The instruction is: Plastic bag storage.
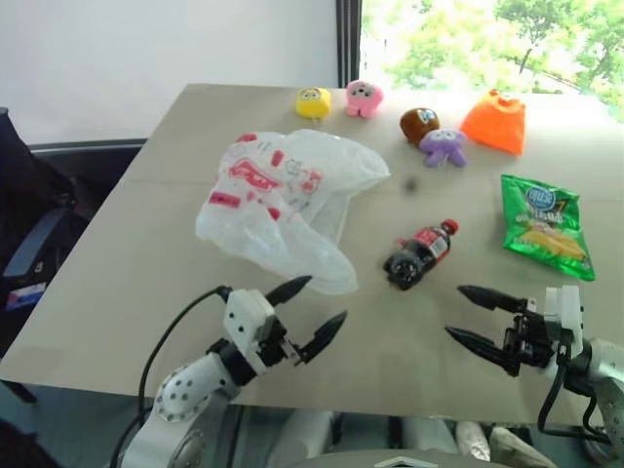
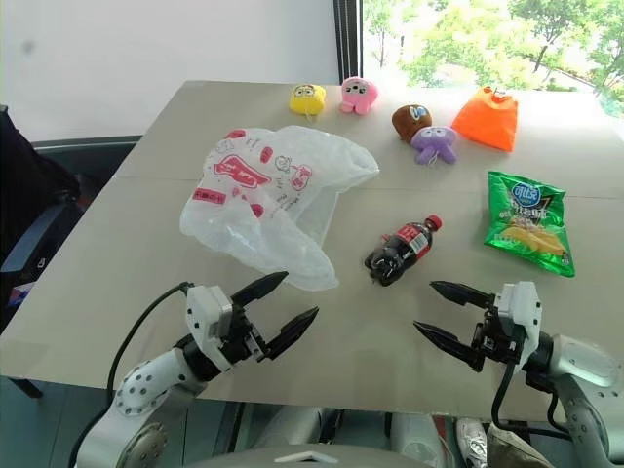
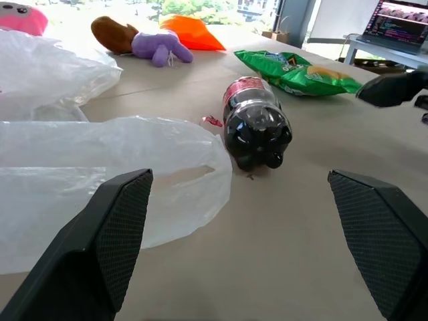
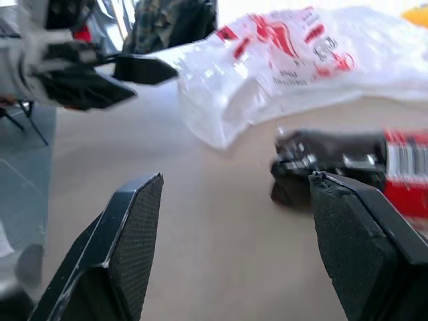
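We see our left hand hovering over the near edge of the worktop, its two black fingers spread wide and grasping nothing, their tips pointing toward the cola bottle and stopping just short of the nearest lobe of the plastic bag. Our right hand hangs over the same near edge, nearer to us than the bottle and a little to its right, fingers likewise parted and empty, aimed across toward the left hand. Taking the cola bottle as our landmark: it lies on its side near the middle of the worktop, red cap pointing away and to the right, dark base toward us. The plastic bag, crinkled, translucent white with red printing, sprawls flat on the worktop just left of the bottle, its near lobe almost level with the bottle's base but not touching it. To the right of the bottle lies a green chips packet, well apart from it. Beyond the bottle, along the far edge, we find a brown toy and a purple toy touching each other, an orange pouch to their right, and further left a pink toy and a yellow toy.
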You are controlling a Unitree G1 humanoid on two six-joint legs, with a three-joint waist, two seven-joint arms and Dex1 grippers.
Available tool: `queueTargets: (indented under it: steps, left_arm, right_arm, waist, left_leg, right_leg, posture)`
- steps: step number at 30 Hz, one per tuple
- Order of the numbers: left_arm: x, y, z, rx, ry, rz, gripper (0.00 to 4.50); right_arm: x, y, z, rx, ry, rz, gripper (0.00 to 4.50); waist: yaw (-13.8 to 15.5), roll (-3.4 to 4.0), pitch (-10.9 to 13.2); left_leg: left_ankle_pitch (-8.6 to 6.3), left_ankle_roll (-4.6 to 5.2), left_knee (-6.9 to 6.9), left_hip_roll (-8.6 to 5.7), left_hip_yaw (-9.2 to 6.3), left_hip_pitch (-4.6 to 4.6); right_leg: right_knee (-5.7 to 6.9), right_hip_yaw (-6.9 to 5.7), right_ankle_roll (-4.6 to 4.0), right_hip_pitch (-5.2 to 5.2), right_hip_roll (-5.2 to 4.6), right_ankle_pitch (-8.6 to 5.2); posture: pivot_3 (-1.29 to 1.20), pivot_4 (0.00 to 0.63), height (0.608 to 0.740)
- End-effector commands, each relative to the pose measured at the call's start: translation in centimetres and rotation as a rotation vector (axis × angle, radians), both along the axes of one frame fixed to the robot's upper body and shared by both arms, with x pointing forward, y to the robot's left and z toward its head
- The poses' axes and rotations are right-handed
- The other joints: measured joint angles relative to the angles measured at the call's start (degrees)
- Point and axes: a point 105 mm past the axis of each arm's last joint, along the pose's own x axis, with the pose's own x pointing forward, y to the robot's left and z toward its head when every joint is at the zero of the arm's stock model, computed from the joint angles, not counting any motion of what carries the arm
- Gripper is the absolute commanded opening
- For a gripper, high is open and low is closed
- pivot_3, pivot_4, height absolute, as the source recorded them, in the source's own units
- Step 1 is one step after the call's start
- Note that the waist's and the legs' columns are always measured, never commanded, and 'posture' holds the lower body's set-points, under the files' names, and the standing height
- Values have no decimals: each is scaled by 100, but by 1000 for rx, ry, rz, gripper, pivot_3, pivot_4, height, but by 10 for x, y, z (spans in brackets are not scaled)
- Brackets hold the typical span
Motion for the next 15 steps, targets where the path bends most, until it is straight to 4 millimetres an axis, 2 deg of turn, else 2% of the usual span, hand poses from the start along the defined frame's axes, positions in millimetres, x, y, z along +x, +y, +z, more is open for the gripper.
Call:
queueTargets:
  steps: [1, 7, 15]
  left_arm:
    - [7, -5, -1, 24, 5, 7, 4439]
    - [24, -15, -18, 87, 39, -1, 4439]
    - [63, -21, -37, 216, 56, 64, 4439]
  right_arm:
    - [0, 10, 11, 17, -32, 24, 3526]
    - [7, 16, 10, 41, -48, 6, 3526]
    - [16, 16, 7, 69, -79, -42, 3526]
  waist:
    - [-1, -2, 1]
    - [-5, -3, 2]
    - [-17, -5, 3]
  left_leg:
    - [0, 0, 0, 0, 0, 0]
    - [0, -2, 1, 0, 1, 1]
    - [-1, -3, 9, 0, 1, 0]
  right_leg:
    - [0, 1, 0, 0, 0, 0]
    - [1, 1, 1, -1, 2, 1]
    - [5, 5, 2, -2, 4, 2]
  posture:
    - [0, 150, 740]
    - [0, 150, 740]
    - [0, 150, 740]
